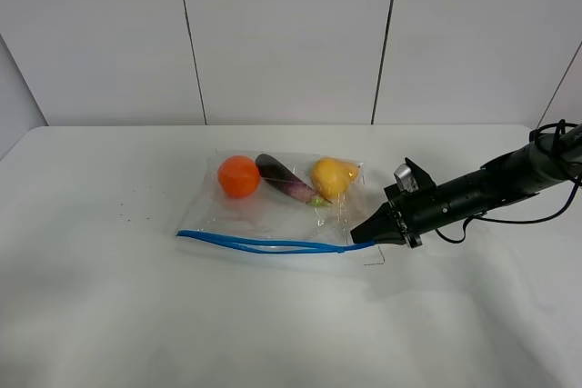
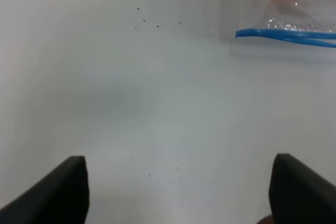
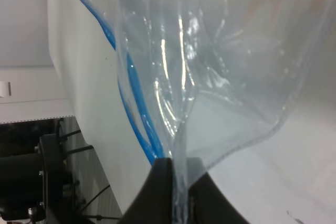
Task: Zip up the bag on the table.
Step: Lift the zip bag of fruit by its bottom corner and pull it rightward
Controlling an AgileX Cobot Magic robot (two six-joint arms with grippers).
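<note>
My right gripper (image 1: 362,235) is pinched shut on the bag (image 1: 273,215) at one end of its blue zipper strip (image 1: 264,245), whose halves part midway. An orange (image 1: 239,176), eggplant (image 1: 284,178) and pear (image 1: 333,176) lie inside. My left gripper (image 2: 178,161) hangs open over the table (image 1: 118,315), apart from the strip's other end

Glossy, crinkled clear plastic bag (image 1: 269,217) with blue zipper strip (image 1: 245,243) on smooth matte white table (image 1: 100,315); matte black fingers (image 2: 59,193)
</note>
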